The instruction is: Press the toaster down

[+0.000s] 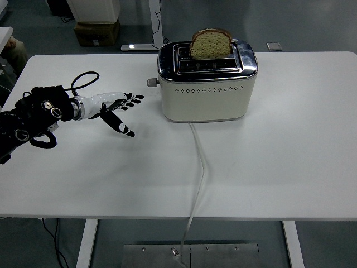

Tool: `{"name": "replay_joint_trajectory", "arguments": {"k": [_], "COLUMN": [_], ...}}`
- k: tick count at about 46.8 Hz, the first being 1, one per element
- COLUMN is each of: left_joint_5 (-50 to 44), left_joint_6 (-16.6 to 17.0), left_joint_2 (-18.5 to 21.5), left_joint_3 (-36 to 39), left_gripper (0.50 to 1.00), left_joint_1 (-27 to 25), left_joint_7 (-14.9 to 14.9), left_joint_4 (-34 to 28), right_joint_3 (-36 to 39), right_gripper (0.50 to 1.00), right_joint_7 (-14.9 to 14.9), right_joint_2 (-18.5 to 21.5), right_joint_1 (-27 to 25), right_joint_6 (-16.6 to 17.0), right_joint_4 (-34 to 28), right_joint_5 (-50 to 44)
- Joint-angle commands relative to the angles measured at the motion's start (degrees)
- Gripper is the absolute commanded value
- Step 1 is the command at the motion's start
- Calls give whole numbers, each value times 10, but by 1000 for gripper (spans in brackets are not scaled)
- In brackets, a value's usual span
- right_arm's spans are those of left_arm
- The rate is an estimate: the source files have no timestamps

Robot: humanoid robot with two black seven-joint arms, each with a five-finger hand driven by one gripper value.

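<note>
On the white table (268,167), the toaster (207,84) sits upper centre, bread (211,43) raised. Your left hand (114,106), fingers spread and empty, hovers left; push its lever (151,82) straight down.

a white table (290,145) fills most of the view. beyond its edge at eleven o'clock a cardboard box (97,32) sits on the floor. at one o'clock, a small grey square plate (274,47) lies on the floor.

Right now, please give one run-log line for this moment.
left hand: open, apart from lever | toaster: bread raised | right hand: unseen
</note>
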Motion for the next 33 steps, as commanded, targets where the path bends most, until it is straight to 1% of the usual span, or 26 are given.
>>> {"name": "replay_joint_trajectory", "arguments": {"k": [1,4,6,10,18,25,33], "left_joint_5": [-6,-17,-35,-87,-189,-320,-442], "left_joint_6": [-1,-1,-1,-8,-9,-9,-5], "left_joint_2": [6,17,38,71,108,115,114], "left_joint_3": [-2,-7,-9,-9,-11,-31,-69], "left_gripper": [1000,1000,1000,1000,1000,1000,1000], "left_joint_1": [-3,-6,-10,-28,-58,-72,-72], "left_joint_7": [-2,-4,-4,-4,-5,-5,-5], "left_joint_4": [-1,-2,-5,-8,-8,-7,-6], "right_joint_3": [0,0,0,0,0,1,0], "right_gripper": [1000,1000,998,1000,998,998,998], "right_joint_7": [0,0,0,0,0,0,3], "right_joint_2": [0,0,0,0,0,0,0], "right_joint_1": [-1,-5,-5,-5,-5,-5,-5], "right_joint_6": [0,0,0,1,1,1,1], "right_joint_4": [0,0,0,0,0,1,1], "right_joint_5": [0,0,0,0,0,0,-2]}}
